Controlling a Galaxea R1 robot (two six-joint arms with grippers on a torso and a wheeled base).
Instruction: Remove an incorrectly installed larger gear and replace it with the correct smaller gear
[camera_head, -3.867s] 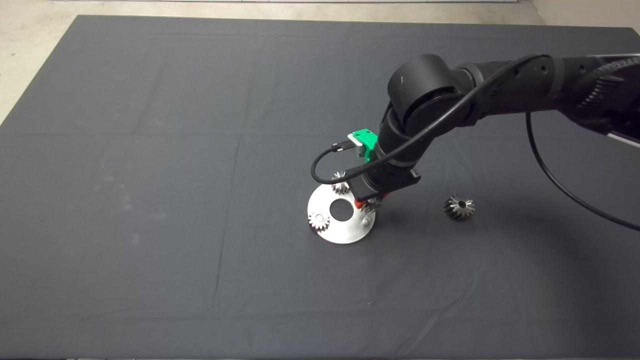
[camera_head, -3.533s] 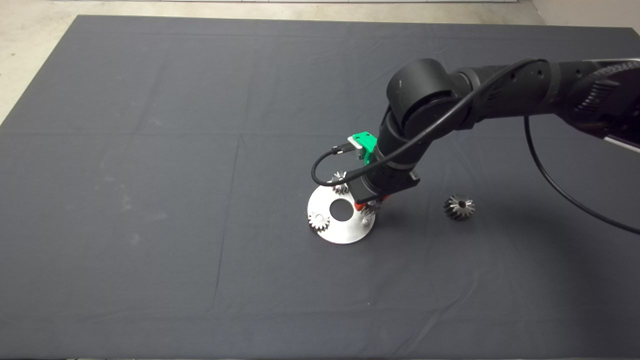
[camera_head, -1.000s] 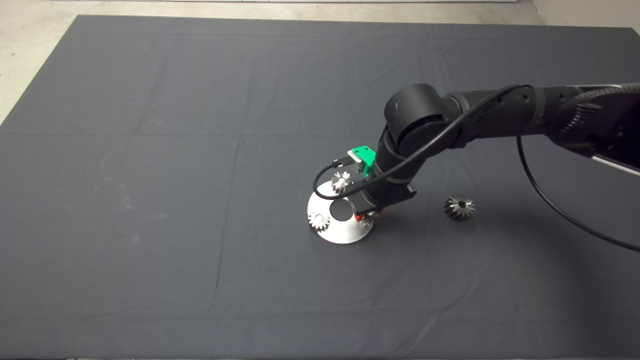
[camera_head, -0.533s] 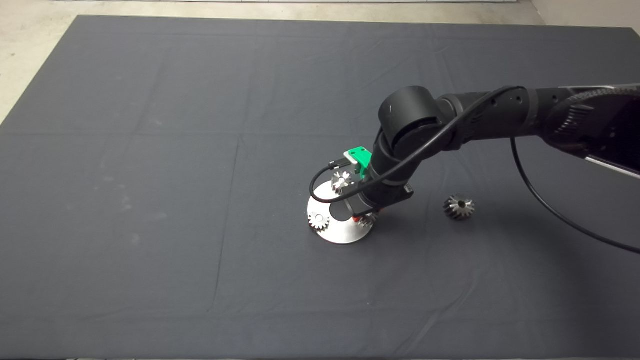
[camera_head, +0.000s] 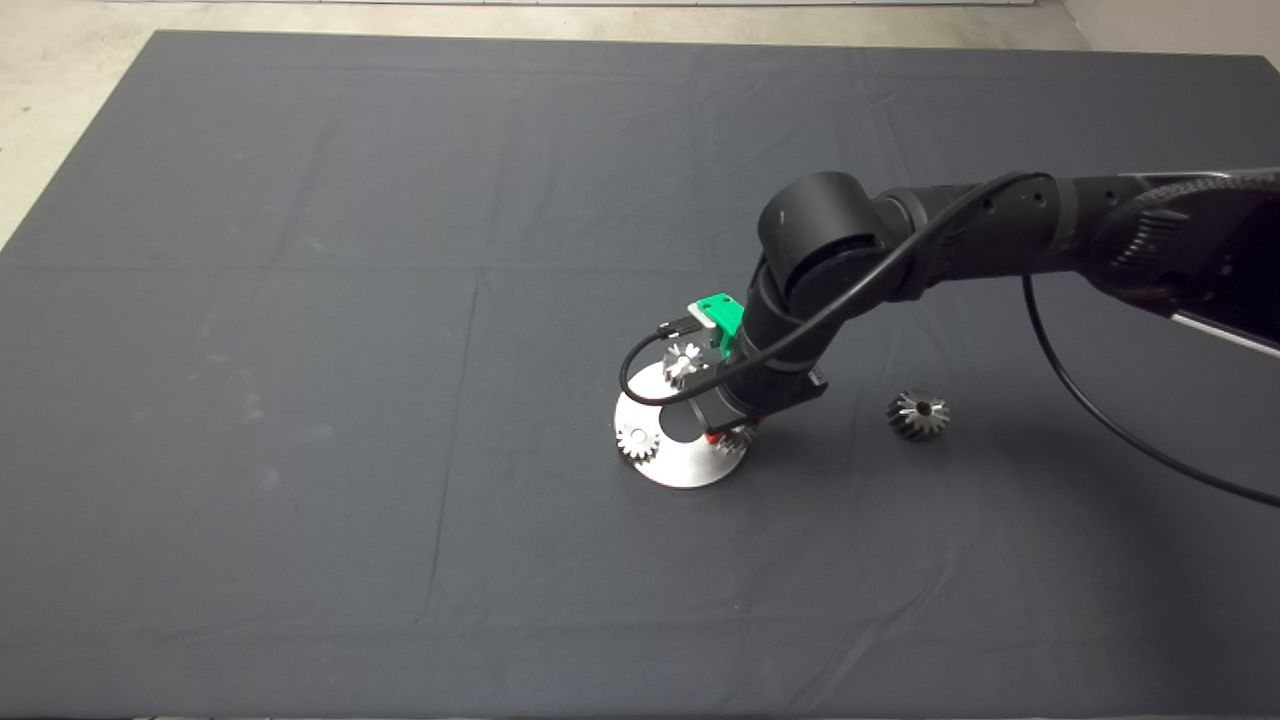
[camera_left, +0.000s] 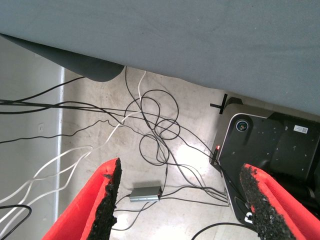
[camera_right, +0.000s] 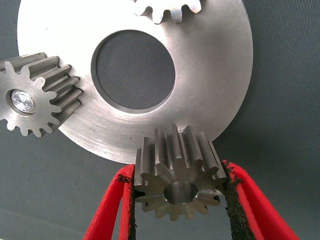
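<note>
Steel is held between the red fingers (camera_right: 112, 210) of the right gripper (camera_right: 177, 200): the smaller gear (camera_right: 177, 177) is clamped by its teeth, its centre hole facing the wrist camera, at the rim of a round metal plate (camera_right: 210, 85). No brand, label or writing can be read on any gear or on the plate. Beyond the fingertips, a second small gear (camera_right: 35, 97) sits at the plate's edge, and a third (camera_right: 167, 10) is cut off by the picture's border. From above, the gripper's fingers are mostly hidden under the wrist; the right arm (camera_head: 960, 235) is bent down steeply over the plate. The larger gear (camera_head: 918, 413) lies on the dark mat (camera_head: 300, 300), well apart from the gripper, on the arm's side. The left gripper (camera_left: 182, 200) is parked off the mat with its fingers spread wide, over floor cables (camera_left: 150, 125).
</note>
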